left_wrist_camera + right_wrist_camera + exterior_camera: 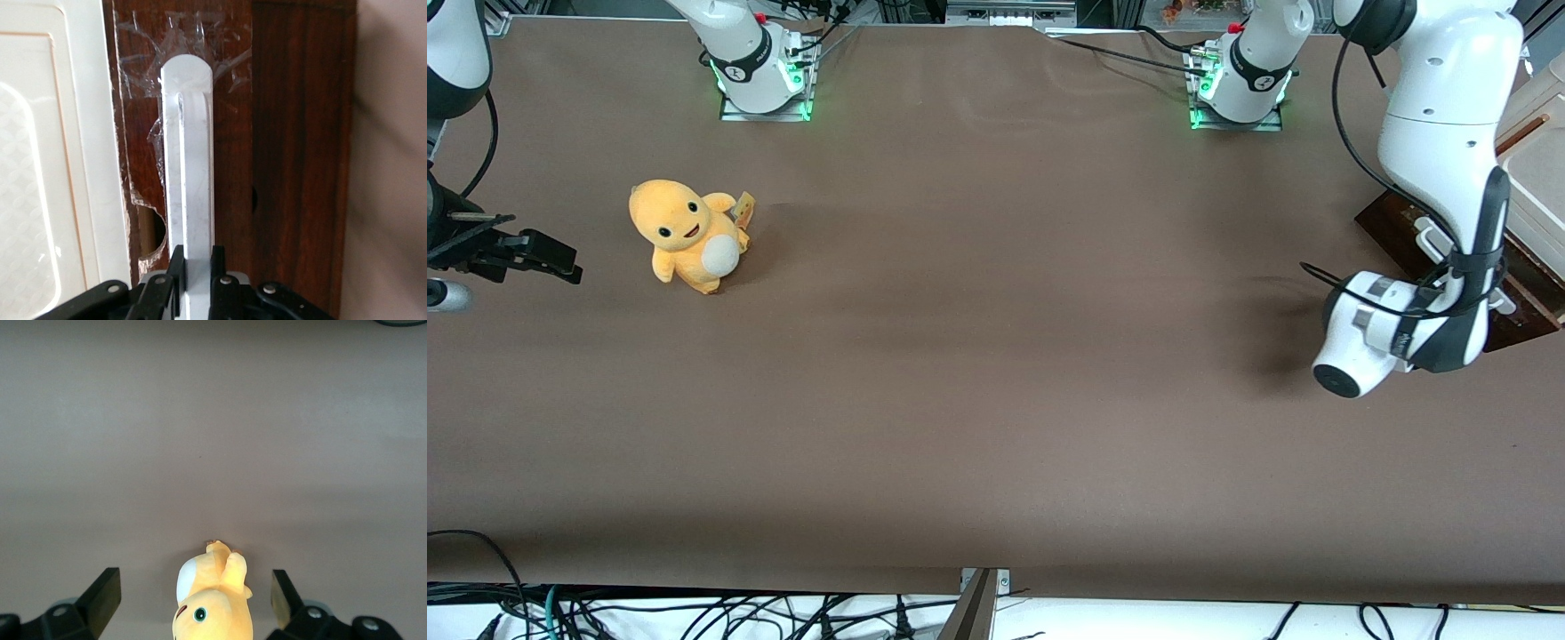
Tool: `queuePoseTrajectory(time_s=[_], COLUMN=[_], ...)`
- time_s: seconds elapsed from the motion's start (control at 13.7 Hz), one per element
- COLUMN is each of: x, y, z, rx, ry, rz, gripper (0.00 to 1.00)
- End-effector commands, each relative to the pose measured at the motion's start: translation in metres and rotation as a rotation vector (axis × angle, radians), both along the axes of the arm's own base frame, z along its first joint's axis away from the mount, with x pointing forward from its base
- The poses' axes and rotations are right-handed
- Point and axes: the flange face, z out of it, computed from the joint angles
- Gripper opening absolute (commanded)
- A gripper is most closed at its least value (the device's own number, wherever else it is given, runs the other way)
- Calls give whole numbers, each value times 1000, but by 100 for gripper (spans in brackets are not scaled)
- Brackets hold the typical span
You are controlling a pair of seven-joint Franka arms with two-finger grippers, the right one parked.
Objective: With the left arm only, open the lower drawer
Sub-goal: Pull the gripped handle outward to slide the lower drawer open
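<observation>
**Inspector:** Starting from the parked arm's end of the table, what is on the surface?

**Assistant:** A yellow plush toy (689, 235) sits on the brown table (996, 356), well apart from the work. Nothing about it bears on the task.

**Inspector:** And toward the working arm's end?

**Assistant:** The left arm (1440, 160) reaches down to the cabinet at the table edge, its wrist bent low in front of the lower drawer (1405, 233). I judge it is held that low because the handle sits close to the table top.

**Inspector:** Where is the drawer front relative to the tool?

**Assistant:** In the wrist view, the dark brown wood front (293, 153) fills the background. The white bar handle (189, 153) runs straight away from the gripper (195, 270), and its near end passes between the two black fingers (175, 267).

**Inspector:** State of the jaws?

**Assistant:** They stand close against either flank of the bar, with no gap visible on either side. I read them as clamped on the handle. The cream panel (47, 167) lies just beside the drawer front and is not touched.

**Inspector:** Is the drawer open?

**Assistant:** In the front view the drawer front appears to stand out from the cabinet toward the table centre; how far, I cannot tell. A straight pull along that line looks required.
</observation>
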Motion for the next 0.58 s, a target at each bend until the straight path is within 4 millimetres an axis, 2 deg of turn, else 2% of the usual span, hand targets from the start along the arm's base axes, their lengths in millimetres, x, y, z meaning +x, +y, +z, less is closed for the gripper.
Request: queuePoseTrajectory(time_s=[0.0, 0.15, 0.37, 0.51], x=[9, 18, 25, 26], y=[-16, -16, -33, -34], z=[10, 17, 21, 22], rx=[-13, -11, -11, -10], ry=[-4, -32, -45, -49], rz=[-21, -24, -50, -52], gripper=[0, 0, 0, 0])
